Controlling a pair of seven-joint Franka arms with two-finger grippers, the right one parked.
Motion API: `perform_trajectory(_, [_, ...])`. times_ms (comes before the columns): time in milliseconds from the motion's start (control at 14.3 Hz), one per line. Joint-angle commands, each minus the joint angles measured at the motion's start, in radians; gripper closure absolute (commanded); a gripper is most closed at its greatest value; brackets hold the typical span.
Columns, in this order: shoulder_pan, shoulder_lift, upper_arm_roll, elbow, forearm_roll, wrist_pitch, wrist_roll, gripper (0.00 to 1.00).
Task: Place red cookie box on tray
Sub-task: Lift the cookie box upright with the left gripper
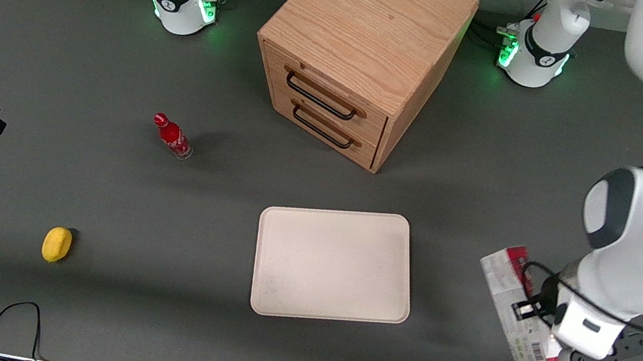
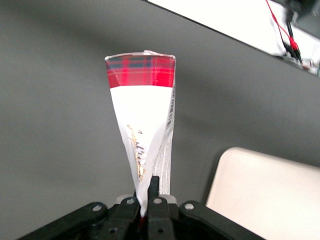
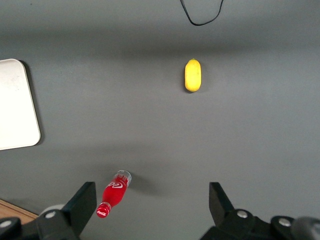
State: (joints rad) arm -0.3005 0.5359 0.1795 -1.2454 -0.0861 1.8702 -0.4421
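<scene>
The red cookie box (image 1: 505, 284) is a long slim carton with white and grey panels and a red tartan end (image 2: 141, 71). It hangs toward the working arm's end of the table, beside the tray and apart from it. My left gripper (image 1: 527, 309) is over the box's middle, shut on the box, its black fingers (image 2: 154, 186) pinching the narrow edge. The box hangs clear of the table. The cream-white tray (image 1: 333, 265) sits bare near the table's middle, in front of the drawer cabinet; its rim (image 2: 225, 165) shows beside the box.
A wooden drawer cabinet (image 1: 364, 49) with two black handles stands farther from the front camera than the tray. A small red bottle (image 1: 172, 136) and a yellow fruit (image 1: 57, 244) lie toward the parked arm's end. A black cable (image 1: 13, 318) loops at the near edge.
</scene>
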Motion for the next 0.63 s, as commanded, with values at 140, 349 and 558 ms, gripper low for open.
perform_trajectory(140, [-0.014,-0.063,-0.078,0.096,0.091,-0.201,0.135,1.0])
perform_trajectory(349, [-0.02,-0.05,-0.19,0.121,0.101,-0.181,0.125,1.0])
perform_trajectory(558, [-0.049,-0.024,-0.245,0.122,0.103,-0.134,0.122,1.0])
